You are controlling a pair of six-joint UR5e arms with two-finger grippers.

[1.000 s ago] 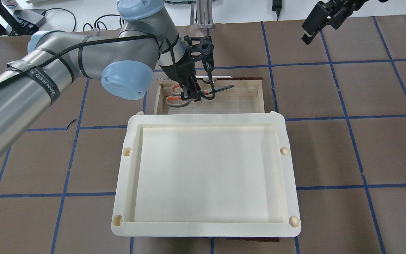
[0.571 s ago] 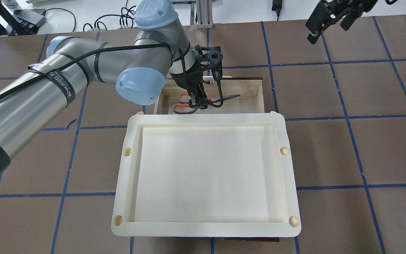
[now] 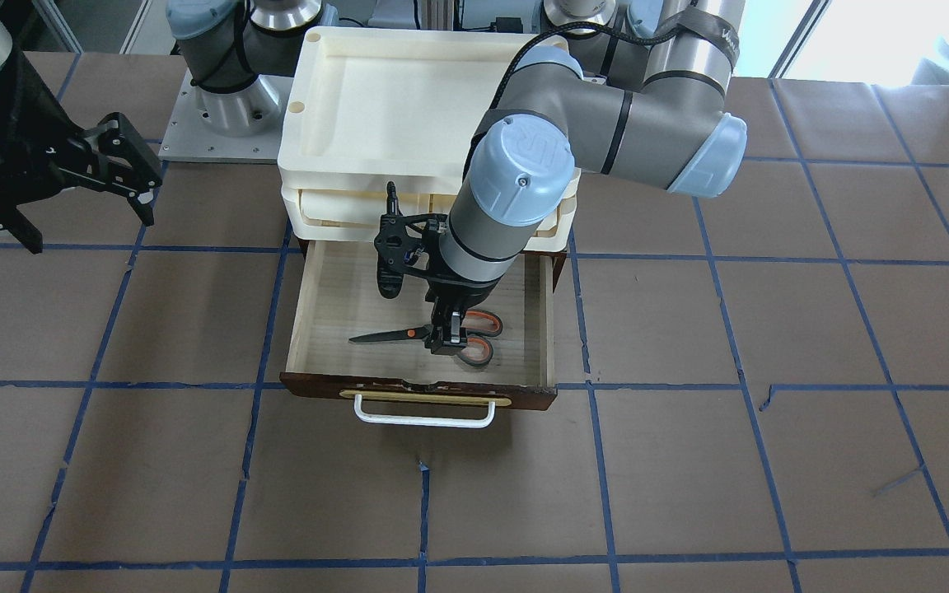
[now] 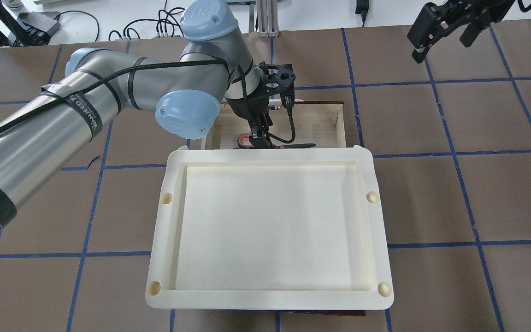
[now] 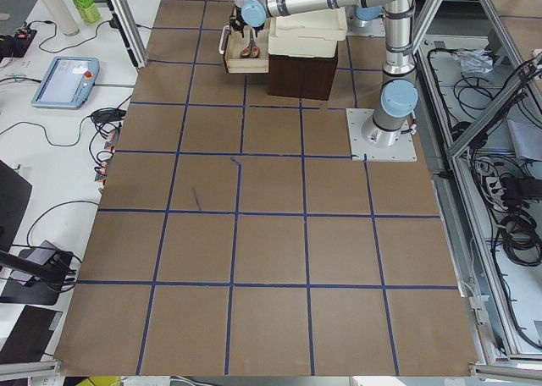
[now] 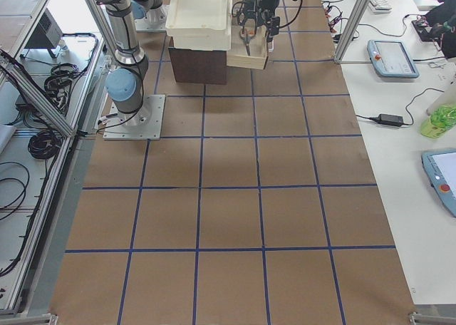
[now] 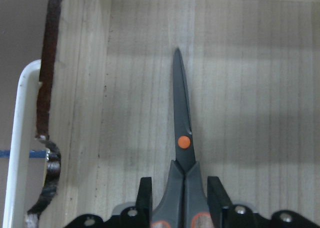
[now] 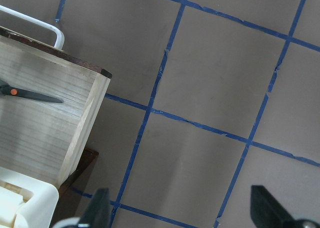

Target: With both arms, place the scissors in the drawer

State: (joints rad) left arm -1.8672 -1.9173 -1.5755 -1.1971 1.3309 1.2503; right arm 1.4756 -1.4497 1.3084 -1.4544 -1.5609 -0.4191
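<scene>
A robotics lab: aluminium framing [image 6: 348, 18], teach pendants [image 5: 64, 81], loose cables [image 5: 511, 225] around a tape-gridded table [image 5: 271, 250].

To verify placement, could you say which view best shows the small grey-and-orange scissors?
Exterior front-facing: the scissors show blades to loops in the pale wooden drawer. Left wrist crops loops; overhead's cream tray hides most; right wrist, only blades; side views, specks.

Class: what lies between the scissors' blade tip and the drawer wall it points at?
Only bare pale wood: the left wrist view shows empty drawer floor from the scissors to that wall.
</scene>
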